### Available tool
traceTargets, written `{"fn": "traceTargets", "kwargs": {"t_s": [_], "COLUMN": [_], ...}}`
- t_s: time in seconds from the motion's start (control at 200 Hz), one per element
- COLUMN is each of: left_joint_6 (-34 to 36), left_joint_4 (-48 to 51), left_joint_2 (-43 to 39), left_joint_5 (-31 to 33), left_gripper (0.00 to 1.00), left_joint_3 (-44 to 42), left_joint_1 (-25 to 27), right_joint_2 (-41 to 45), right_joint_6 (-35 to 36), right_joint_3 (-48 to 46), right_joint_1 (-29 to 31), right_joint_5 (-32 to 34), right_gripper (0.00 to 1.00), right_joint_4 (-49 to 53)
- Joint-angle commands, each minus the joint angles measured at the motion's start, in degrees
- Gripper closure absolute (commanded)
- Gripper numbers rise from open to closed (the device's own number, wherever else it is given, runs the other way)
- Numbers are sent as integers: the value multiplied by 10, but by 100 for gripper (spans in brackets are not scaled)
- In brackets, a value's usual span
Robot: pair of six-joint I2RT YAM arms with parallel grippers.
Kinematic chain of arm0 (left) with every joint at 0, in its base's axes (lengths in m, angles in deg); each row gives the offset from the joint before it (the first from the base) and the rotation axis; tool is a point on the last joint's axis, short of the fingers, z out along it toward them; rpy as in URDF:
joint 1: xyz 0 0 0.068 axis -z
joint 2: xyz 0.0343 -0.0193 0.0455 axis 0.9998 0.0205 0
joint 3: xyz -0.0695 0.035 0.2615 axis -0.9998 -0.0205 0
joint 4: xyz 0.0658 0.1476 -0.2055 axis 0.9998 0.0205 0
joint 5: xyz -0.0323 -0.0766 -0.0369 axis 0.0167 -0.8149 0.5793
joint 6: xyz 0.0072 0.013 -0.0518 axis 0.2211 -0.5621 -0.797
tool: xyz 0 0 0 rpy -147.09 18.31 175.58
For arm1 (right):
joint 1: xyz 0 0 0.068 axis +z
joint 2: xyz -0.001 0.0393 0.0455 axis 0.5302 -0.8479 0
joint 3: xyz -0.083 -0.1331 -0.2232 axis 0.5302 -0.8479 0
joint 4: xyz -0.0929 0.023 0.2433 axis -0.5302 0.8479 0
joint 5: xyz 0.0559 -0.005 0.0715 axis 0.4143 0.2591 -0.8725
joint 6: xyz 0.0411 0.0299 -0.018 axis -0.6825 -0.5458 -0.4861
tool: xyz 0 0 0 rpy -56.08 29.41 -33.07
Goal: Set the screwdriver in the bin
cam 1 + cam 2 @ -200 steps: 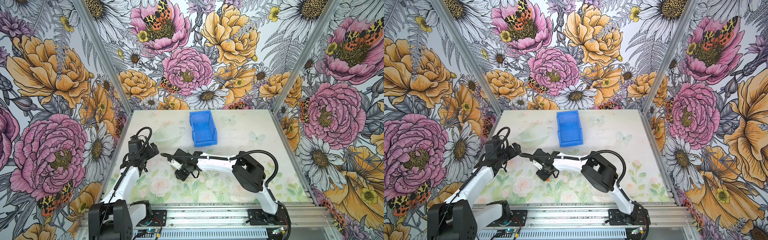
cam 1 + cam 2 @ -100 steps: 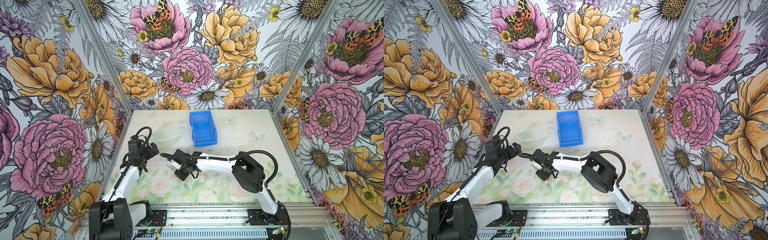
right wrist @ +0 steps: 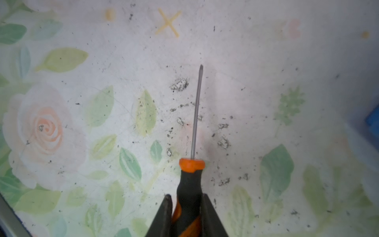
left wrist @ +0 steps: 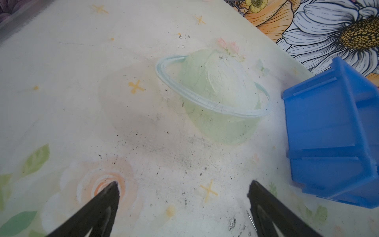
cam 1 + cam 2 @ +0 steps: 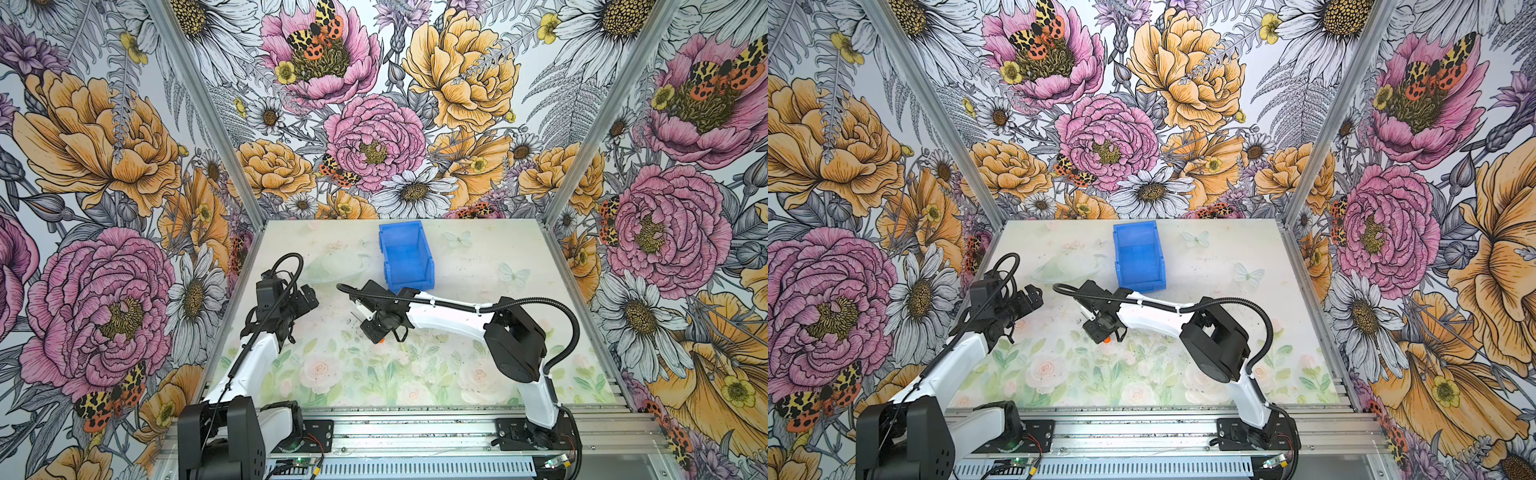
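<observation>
Orange-and-black screwdriver [image 3: 190, 182]: at the middle of the table, left of centre, its handle inside the right claw. Whether it rests on the table or is just off it, I cannot tell.
Right gripper [image 3: 186, 197]: jaws clamped on the banded handle, one on each side, with the orange collar and the whole thin shaft sticking out ahead of them.
Long axis: in both top views the orange butt [image 5: 381, 340] pokes out on the near side of the claw. The shaft seems to run away to the far left, and its tip shows just beside a finger in the left wrist view.
Blue bin [image 5: 406, 255]: far of the claw and slightly right, close by but apart from it. It is open-topped with nothing in it, and its length runs near to far.
Bin against tool: the tool looks to lie slanted across the bin's length, so a small turn may help it drop in flat.
Left gripper [image 4: 181, 184]: jaws wide apart with only table between them. It sits left of the screwdriver and plays no part here.
Nearer arm: the right one, which has the tool and is the closer to the bin.
Coming move, as I judge it: open the jaws and release the screwdriver onto the table, near the front of the bin.
</observation>
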Motion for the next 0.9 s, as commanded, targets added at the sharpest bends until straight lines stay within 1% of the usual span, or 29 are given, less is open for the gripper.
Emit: {"fn": "traceTargets", "kwargs": {"t_s": [0.0, 0.215, 0.385, 0.475, 0.576, 0.621, 0.631, 0.646, 0.681, 0.731, 0.761, 0.796, 0.811, 0.881, 0.896], "left_joint_6": [4, 9, 9, 10, 10, 9, 9, 8, 9, 9, 9, 9, 9, 11, 12], "left_joint_4": [-19, -13, -9, -6, -6, -6, -6, -7, -8, -10, -11, -9, -8, -5, -4], "left_joint_2": [-28, -41, -49, -51, -53, -53, -53, -54, -54, -52, -53, -51, -51, -51, -51], "left_joint_5": [-2, 0, 6, 8, 10, 11, 11, 11, 12, 14, 15, 16, 16, 17, 17], "left_gripper": [1, 1, 1, 1, 1, 1, 1, 1, 1, 1, 1, 1, 1, 1, 1], "left_joint_3": [-7, -9, -13, -12, -14, -15, -15, -16, -17, -18, -18, -18, -18, -17, -17], "left_joint_1": [-6, -6, -1, 0, 1, 2, 3, 4, 6, 10, 11, 13, 13, 17, 18], "right_joint_2": [45, 78, 91, 97, 111, 118, 120, 121, 126, 128, 126, 123, 119, 105, 101], "right_joint_6": [-26, -50, -54, -68, -89, -93, -94, -95, -96, -99, -104, -107, -109, -116, -117], "right_joint_3": [-11, -14, -14, -34, -72, -87, -92, -95, -103, -109, -111, -111, -110, -105, -103], "right_joint_1": [-10, -36, -60, -66, -65, -62, -60, -59, -54, -48, -44, -41, -38, -30, -28], "right_joint_5": [-24, -28, -24, -15, -20, -22, -23, -23, -20, -17, -17, -19, -21, -25, -26], "right_gripper": [100, 100, 100, 100, 89, 81, 78, 76, 66, 59, 52, 48, 45, 38, 35], "right_joint_4": [-25, -31, -28, -26, -27, -26, -26, -25, -25, -23, -22, -21, -20, -17, -17]}}
